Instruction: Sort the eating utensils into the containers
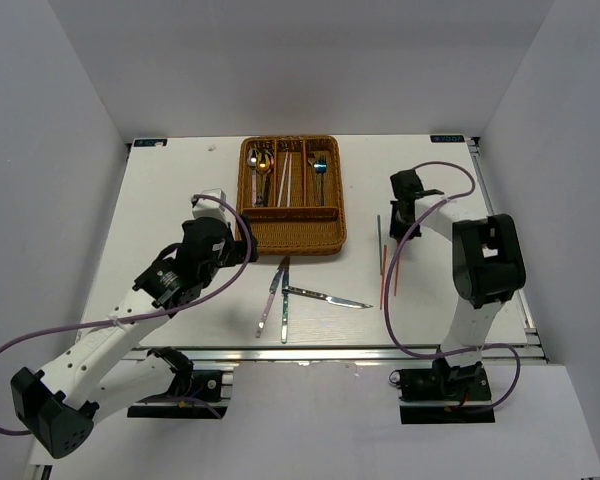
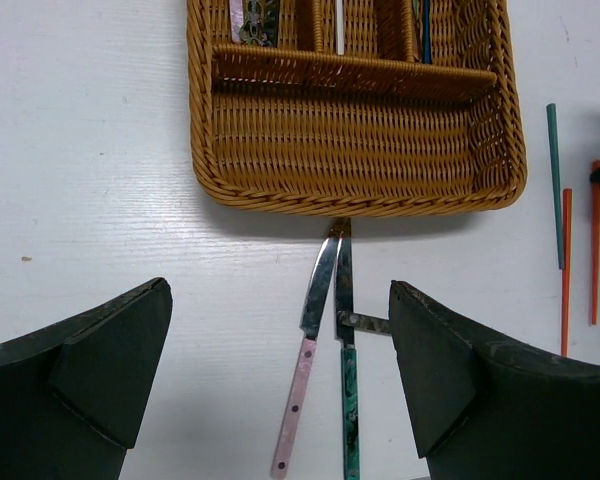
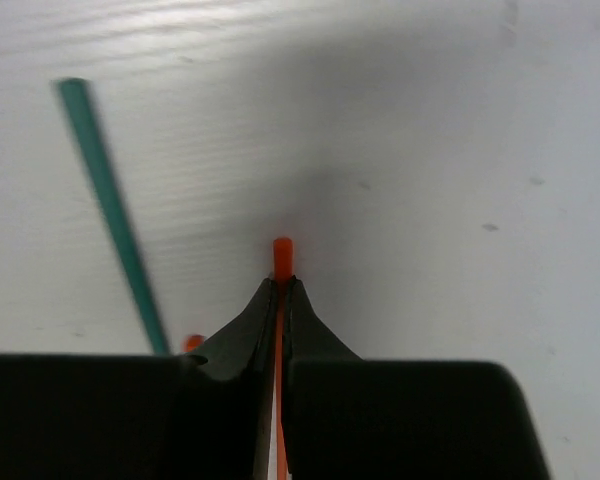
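Right wrist view: right gripper is pinched tight on the red chopstick tip, probably for a clean lift. Wicker tray sits at its 9 o'clock. Left gripper gapes over the knives.

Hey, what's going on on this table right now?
The right gripper is pinched shut on a red chopstick, beside a green chopstick and a second red chopstick. The left gripper hangs open above three knives lying just in front of the wicker tray. Spoons and other pieces already lie in its long slots, and the crosswise slot holds nothing yet.
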`<state>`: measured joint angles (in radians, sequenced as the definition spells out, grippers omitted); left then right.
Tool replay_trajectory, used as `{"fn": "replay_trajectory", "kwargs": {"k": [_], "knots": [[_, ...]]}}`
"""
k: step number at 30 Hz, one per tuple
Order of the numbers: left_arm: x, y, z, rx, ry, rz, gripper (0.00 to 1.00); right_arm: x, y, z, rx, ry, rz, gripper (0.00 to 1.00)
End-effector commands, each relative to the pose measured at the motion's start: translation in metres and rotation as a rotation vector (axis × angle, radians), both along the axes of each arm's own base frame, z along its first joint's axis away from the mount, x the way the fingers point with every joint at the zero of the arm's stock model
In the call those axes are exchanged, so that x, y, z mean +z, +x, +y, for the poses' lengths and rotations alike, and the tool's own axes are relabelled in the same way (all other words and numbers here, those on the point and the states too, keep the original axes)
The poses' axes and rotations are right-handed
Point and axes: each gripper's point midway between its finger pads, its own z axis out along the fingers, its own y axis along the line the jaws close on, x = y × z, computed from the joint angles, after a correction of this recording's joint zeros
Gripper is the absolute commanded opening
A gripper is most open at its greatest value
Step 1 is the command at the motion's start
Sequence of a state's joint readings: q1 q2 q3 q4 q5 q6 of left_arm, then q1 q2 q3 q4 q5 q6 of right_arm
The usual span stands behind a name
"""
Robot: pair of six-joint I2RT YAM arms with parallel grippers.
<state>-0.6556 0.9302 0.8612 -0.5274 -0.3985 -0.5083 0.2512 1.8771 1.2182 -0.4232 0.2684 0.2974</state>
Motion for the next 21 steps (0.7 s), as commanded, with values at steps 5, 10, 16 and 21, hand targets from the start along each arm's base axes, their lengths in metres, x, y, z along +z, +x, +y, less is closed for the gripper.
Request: {"fn": "replay_trajectory", "kwargs": {"k": [5,10,16,21], "knots": [[0.032,0.009,-0.014,0.01,-0.149,-0.09,0.98,0.093,0.0,-0.044,-0.151,-0.076,-0.166,0.0],[0.06,0.013,-0.067,-0.187,-0.352,-0.156,0.98,0.15,-0.011,0.039,0.151,0.35,-0.316,0.0],[0.125,0.0,-0.134,-0.512,-0.722,-0.335,0.98,0.229,-0.092,0.146,0.697,1.058,-0.387,0.0],[0.113,0.009,-0.17,-0.63,-0.765,-0.264,0.98,0.27,-0.131,0.159,0.878,1.244,-0.407,0.0]]}}
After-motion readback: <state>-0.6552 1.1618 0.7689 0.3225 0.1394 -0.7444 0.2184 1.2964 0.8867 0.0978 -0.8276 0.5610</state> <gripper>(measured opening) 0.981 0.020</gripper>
